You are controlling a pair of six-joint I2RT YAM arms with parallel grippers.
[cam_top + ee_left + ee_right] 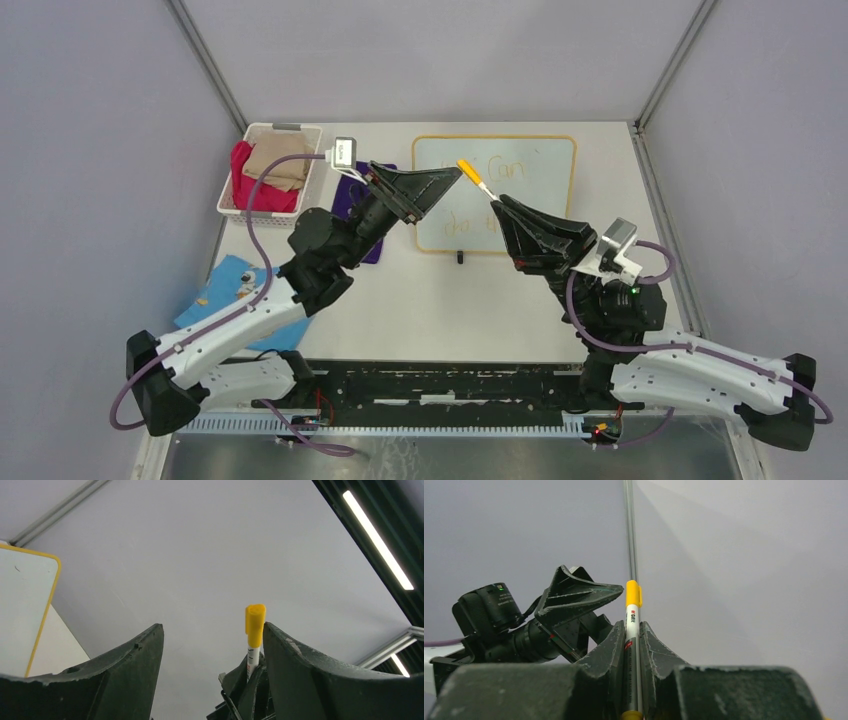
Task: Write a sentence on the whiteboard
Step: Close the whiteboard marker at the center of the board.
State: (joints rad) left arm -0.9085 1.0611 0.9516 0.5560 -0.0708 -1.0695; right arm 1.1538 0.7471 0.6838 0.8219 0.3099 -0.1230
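The whiteboard (535, 205) lies flat at the back middle of the table; its corner shows in the left wrist view (25, 600). Of the orange sentence I read "Can" (520, 165) and "do" (462, 224); the grippers hide the other words. My right gripper (497, 203) (631, 625) is shut on a white marker (631, 614), held above the board with its yellow cap (468, 170) pointing at my left gripper (452, 177). My left gripper (214, 626) is open. The cap (255, 619) stands just beyond its fingertips, close against the right one.
A white basket (228, 190) with red and tan cloths stands at the back left. A purple cloth (350, 200) lies under the left arm, and a blue cloth (222, 288) lies at the near left. The enclosure walls are grey.
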